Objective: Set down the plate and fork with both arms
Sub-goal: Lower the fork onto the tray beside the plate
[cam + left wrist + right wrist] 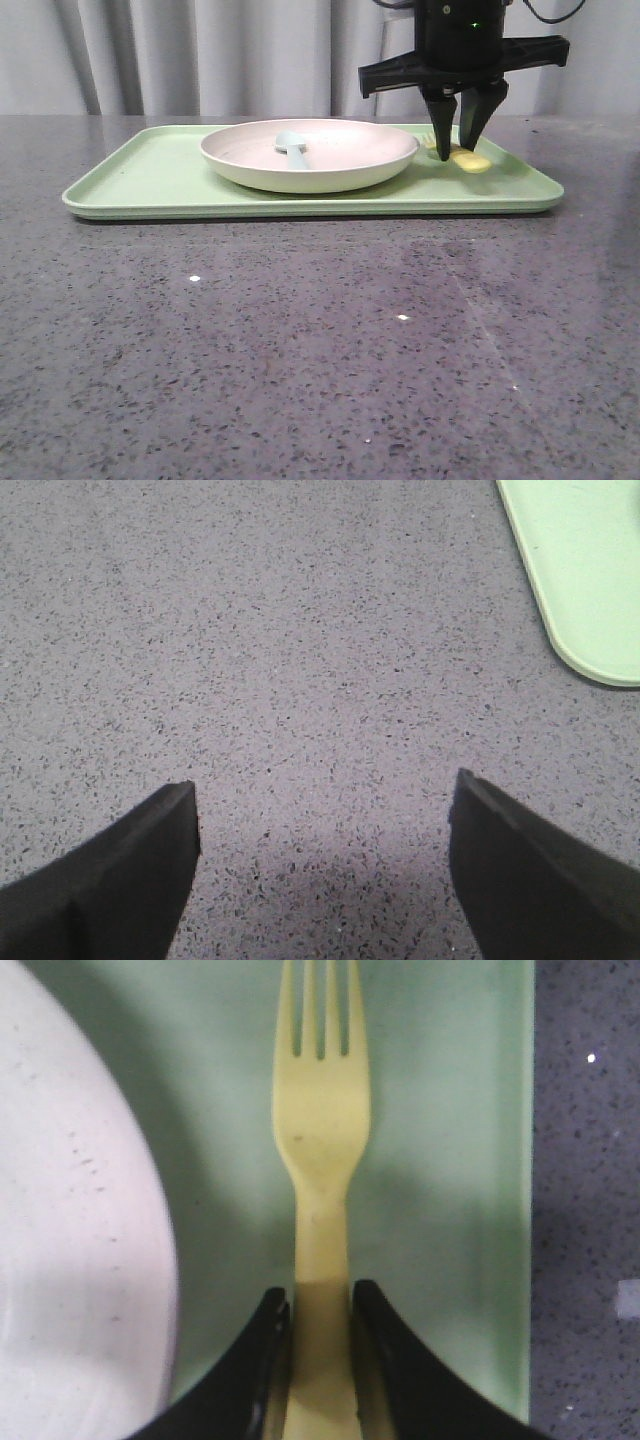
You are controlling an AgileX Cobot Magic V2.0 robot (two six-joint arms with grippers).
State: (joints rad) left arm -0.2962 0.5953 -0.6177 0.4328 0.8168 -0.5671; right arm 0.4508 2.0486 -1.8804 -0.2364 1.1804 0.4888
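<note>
The cream plate (pixel 310 155) with its pinkish inner face sits in the middle of the light green tray (pixel 140 175). To its right on the tray lies the yellow fork (pixel 470 160), tines pointing away from me. My right gripper (pixel 457 150) reaches down over the fork. In the right wrist view its two black fingers press against both sides of the fork (pixel 322 1130) handle, gripper (pixel 320 1305) shut on it, with the plate (pixel 70 1210) rim close beside. My left gripper (pixel 325 790) is open over bare table, nothing between its fingers; it is out of the front view.
A pale blue spoon-like utensil (pixel 292 145) lies inside the plate. The grey speckled table (pixel 320 350) stretches in front of the tray. A rounded corner of the tray (pixel 590 580) shows in the left wrist view. A grey curtain hangs behind the table.
</note>
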